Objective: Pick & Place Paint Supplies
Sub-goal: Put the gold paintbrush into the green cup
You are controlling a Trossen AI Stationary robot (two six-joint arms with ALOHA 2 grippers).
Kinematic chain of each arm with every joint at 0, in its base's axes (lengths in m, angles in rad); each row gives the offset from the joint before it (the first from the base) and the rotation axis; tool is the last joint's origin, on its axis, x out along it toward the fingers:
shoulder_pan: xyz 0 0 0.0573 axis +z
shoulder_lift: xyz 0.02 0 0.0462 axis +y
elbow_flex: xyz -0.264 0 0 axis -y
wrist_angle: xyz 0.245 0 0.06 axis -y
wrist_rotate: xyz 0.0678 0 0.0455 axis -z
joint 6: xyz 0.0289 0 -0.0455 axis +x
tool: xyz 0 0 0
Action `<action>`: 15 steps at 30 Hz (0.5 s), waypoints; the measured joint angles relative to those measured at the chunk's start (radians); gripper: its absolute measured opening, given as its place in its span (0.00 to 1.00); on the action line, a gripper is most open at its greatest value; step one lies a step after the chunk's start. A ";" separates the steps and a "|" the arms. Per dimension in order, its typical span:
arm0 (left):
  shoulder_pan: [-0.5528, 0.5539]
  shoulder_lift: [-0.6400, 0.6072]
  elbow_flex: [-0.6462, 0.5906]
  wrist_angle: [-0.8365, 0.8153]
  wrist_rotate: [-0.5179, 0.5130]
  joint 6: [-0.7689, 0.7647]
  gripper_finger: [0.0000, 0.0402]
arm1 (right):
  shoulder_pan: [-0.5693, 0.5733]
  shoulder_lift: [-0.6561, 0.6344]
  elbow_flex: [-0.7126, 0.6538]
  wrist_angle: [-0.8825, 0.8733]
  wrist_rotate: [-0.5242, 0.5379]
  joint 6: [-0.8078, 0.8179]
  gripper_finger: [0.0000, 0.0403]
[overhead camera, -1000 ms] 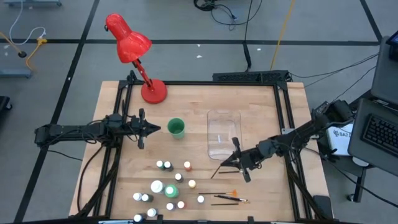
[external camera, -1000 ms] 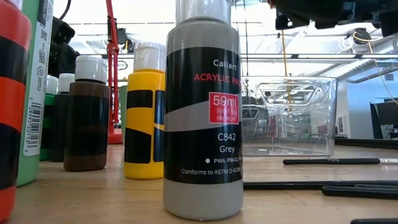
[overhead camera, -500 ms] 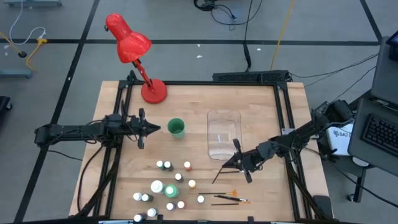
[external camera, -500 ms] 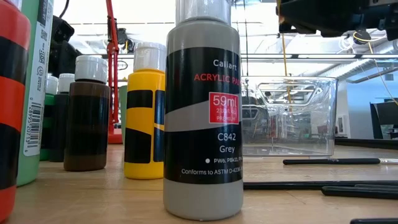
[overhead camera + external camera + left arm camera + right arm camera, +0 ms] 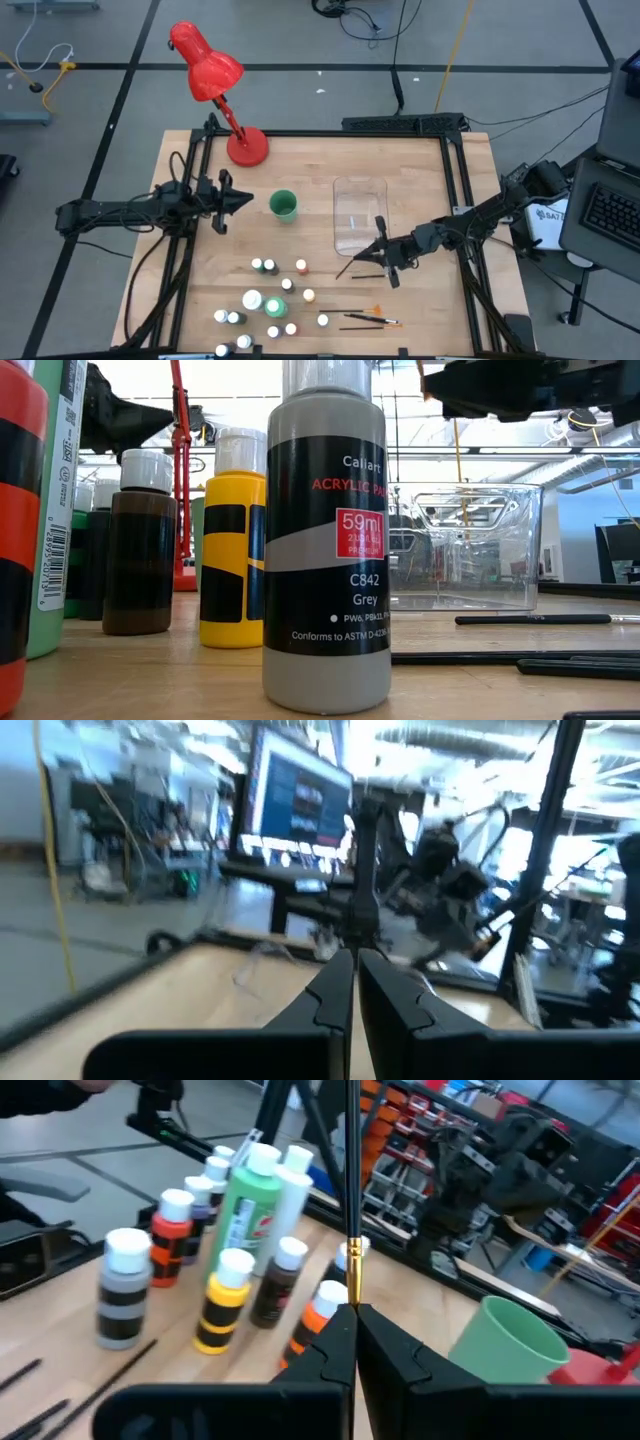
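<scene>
Since the earlier frames, the left gripper (image 5: 243, 199) has risen slightly; the right gripper (image 5: 376, 251) has shifted slightly toward the clear container (image 5: 359, 213) and carries its brush (image 5: 354, 266) with it

Left gripper: hovers left of the green cup, not touching it. Its jaws are pressed together with nothing between them, as the left wrist view (image 5: 352, 982) confirms

Right gripper: sits just beside the near end of the clear container, on the bottle side. Its jaws are closed on 1 thin dark-handled brush. In the right wrist view the brush (image 5: 353, 1190) rises from between the fingertips (image 5: 352, 1330), with its gold ferrule just above the pinch point. In the high view the brush handle slants away from the gripper toward the bottles

Paint bottles (image 5: 272, 295): stand upright in a loose cluster on the near-left part of the table, all with white caps. The low view shows a grey bottle (image 5: 325, 550) closest to the camera, with a yellow bottle (image 5: 233, 545) and a brown bottle (image 5: 140, 550) behind it

Remaining brushes (image 5: 368, 319): lie flat on the table, right of the bottle cluster and one of them beneath the right gripper

Red desk lamp (image 5: 210, 75): stands at the far-left corner of the table
</scene>
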 joint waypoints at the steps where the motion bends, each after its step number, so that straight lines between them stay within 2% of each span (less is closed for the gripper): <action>1: 0.000 0.000 0.000 0.017 -0.007 -0.004 0.05 | -0.011 0.000 0.000 0.002 0.000 0.000 0.00; 3: 0.000 0.004 0.010 0.014 0.004 -0.028 0.05 | -0.037 0.000 0.000 0.001 -0.001 0.000 0.00; 6: -0.001 0.058 0.066 -0.042 0.081 -0.015 0.05 | -0.081 0.000 0.000 0.001 0.000 0.000 0.00; 9: -0.005 0.166 0.149 -0.093 0.066 0.004 0.05 | -0.129 0.011 0.000 0.010 -0.005 0.000 0.00; 15: -0.009 0.436 0.336 -0.092 0.061 0.166 0.05 | -0.199 0.038 0.001 0.046 -0.004 0.018 0.00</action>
